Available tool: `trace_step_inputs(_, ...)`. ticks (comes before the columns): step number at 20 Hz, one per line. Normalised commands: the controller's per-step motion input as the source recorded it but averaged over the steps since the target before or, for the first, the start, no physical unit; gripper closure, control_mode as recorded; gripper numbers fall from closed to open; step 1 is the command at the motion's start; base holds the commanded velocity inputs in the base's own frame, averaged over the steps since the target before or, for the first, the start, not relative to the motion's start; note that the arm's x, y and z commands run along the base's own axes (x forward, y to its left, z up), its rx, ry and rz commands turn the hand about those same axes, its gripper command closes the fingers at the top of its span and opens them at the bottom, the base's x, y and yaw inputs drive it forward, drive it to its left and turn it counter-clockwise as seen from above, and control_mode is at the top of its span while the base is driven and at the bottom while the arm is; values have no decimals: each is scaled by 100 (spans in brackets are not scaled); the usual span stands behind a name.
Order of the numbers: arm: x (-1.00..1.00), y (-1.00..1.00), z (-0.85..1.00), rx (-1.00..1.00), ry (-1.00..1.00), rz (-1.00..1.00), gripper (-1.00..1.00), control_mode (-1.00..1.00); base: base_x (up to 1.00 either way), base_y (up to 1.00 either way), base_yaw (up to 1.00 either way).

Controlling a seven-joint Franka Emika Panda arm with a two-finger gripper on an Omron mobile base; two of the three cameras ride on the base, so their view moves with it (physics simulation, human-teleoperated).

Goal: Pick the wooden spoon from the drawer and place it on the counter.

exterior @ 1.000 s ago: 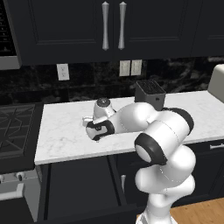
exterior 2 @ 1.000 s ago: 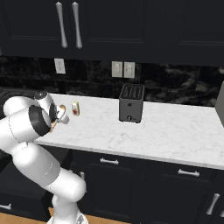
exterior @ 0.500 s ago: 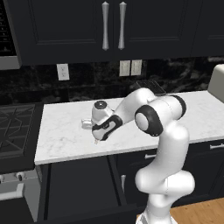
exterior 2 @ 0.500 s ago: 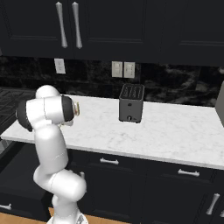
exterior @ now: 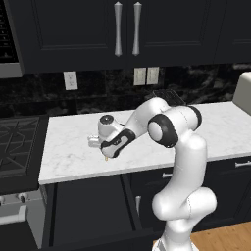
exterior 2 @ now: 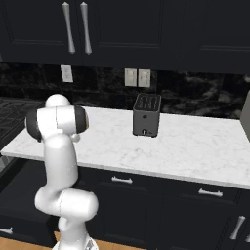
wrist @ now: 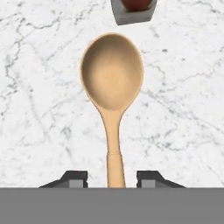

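The spoon (wrist: 112,87) lies bowl-up over the counter (wrist: 39,109); the gripper's (wrist: 112,177) 2 fingertips (wrist: 74,177) flank its handle (whether clamped or released, I cannot tell).

The counter (exterior 2: 195,146) was a white marble slab with faint grey veins, running between a black stove (exterior: 17,147) and the far right end; a black toaster (exterior 2: 146,115) stood on it near the back wall; a small shaker with red contents (wrist: 132,9) sat on the marble; below its front edge a dark drawer (exterior: 88,206) stood pulled open
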Motion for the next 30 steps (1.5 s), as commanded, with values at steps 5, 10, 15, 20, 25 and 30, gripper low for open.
trace_step_inputs(5,0,0,29,-5,0,-1,-100,-100,0,0,0)
trace_step_inputs(10,-53,0,42,-3,0,-9,-100,-100,0,0,0)
trace_step_inputs(15,-80,-5,47,0,0,-8,-100,-100,0,0,0)
trace_step_inputs(20,-86,-28,52,6,0,-6,-100,-100,0,0,0)
trace_step_inputs(25,-77,-39,65,11,0,-2,-100,-100,0,0,0)
trace_step_inputs(30,-33,-27,72,10,0,0,-100,-100,0,0,0)
